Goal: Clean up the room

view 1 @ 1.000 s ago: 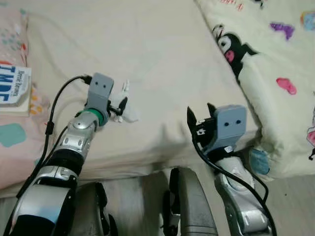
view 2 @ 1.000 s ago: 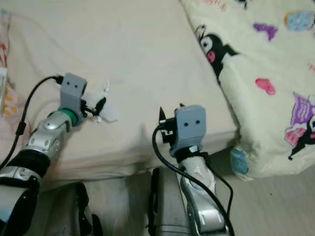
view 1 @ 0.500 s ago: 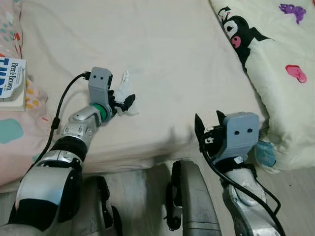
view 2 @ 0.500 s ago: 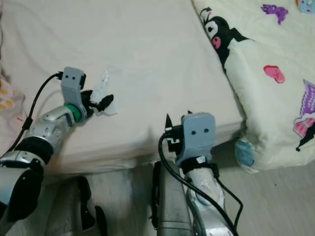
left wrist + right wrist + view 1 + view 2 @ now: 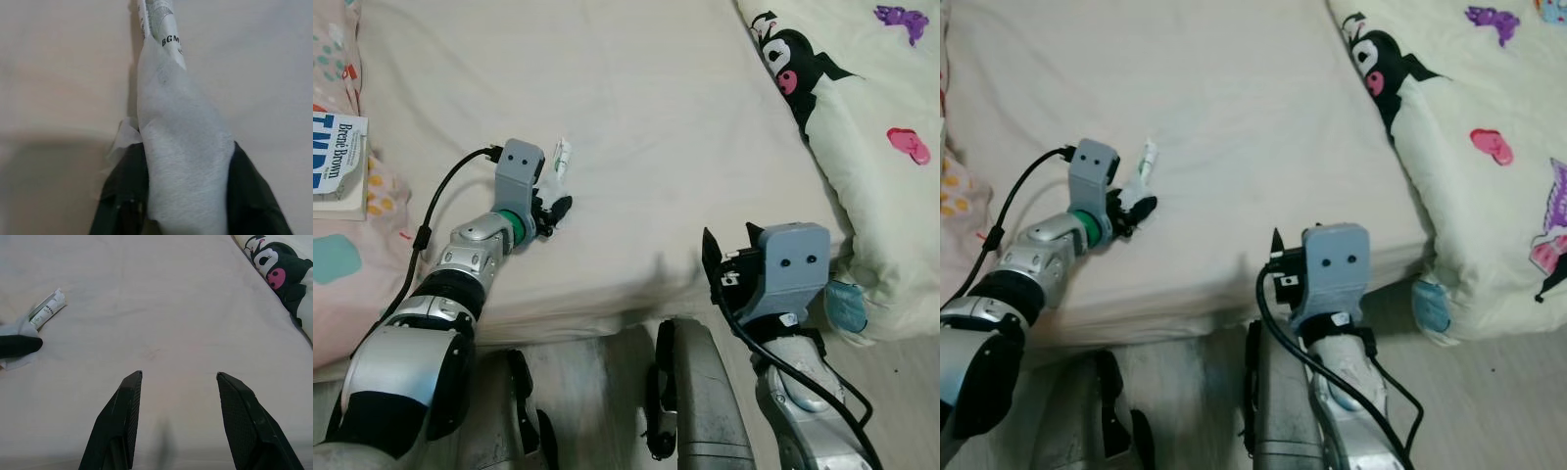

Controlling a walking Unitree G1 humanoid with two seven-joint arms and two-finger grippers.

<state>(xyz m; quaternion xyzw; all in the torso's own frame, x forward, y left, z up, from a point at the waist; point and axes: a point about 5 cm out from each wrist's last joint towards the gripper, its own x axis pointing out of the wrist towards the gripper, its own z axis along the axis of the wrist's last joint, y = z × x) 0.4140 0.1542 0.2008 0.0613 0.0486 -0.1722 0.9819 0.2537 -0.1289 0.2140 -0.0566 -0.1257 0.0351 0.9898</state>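
A crumpled white tissue wrapped round a small printed wrapper (image 5: 181,147) lies on the cream bed sheet (image 5: 646,117). My left gripper (image 5: 553,208) is shut on the tissue (image 5: 558,166) just above the mattress; the wrapper's end (image 5: 46,308) pokes out past the fingertips. My right gripper (image 5: 729,257) hangs open at the mattress's near edge with nothing between its black fingers (image 5: 122,416).
A cream blanket printed with cartoon figures (image 5: 862,127) covers the bed's right side and drapes over the edge. A book (image 5: 337,166) lies on a pink pillow (image 5: 342,264) at the left. A small blue item (image 5: 847,308) sits under the blanket edge. Wood floor lies below.
The camera has shifted a little. My left gripper has closed tighter round the tissue, which now bunches up and stands more upright between the fingers. The right gripper has stayed put.
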